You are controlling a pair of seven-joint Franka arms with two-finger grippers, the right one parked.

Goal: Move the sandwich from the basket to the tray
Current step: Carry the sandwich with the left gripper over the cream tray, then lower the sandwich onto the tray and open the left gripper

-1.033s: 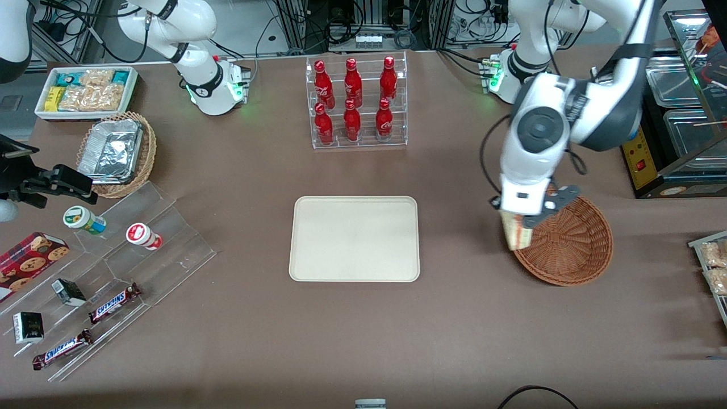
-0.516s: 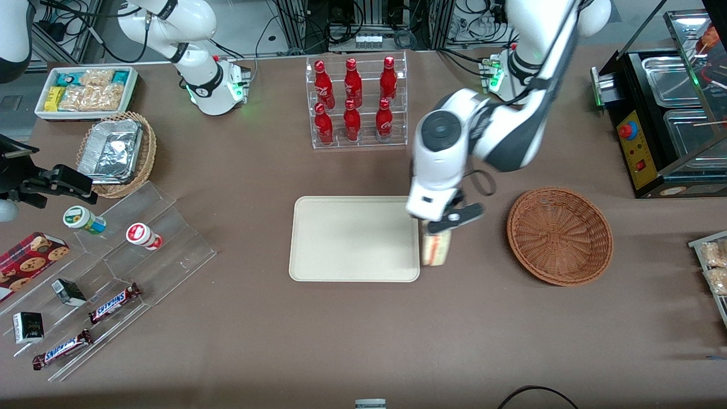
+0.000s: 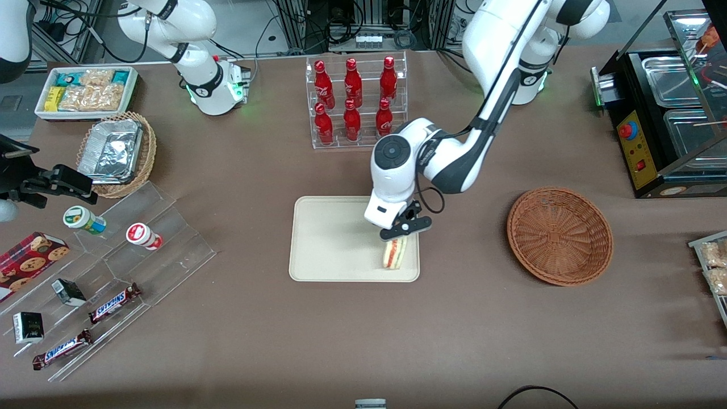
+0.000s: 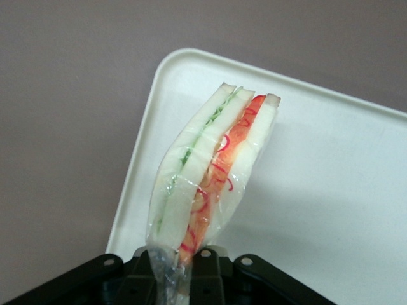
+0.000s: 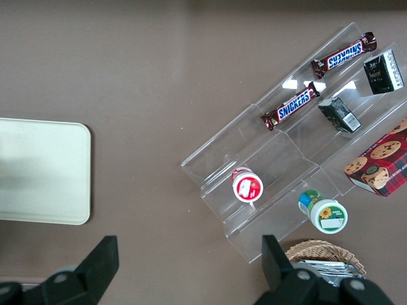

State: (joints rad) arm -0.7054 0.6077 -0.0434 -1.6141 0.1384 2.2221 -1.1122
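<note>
One cream tray (image 3: pixel 341 238) lies mid-table, with the emptied wicker basket (image 3: pixel 560 236) toward the working arm's end. Over the tray's corner nearest that basket, the left gripper (image 3: pixel 401 234) pinches a plastic-wrapped sandwich (image 4: pixel 210 171) by its narrow end. It looks light, soft and easily squashed, its film probably slippery.

A robotics lab staged as a snack shop: robot arms (image 3: pixel 448 153) bolted to a brown worktop (image 3: pixel 255 335), cables (image 3: pixel 369 23) at 12 o'clock, acrylic racks of cola bottles (image 3: pixel 355 99) and chocolate bars (image 3: pixel 113 303).
</note>
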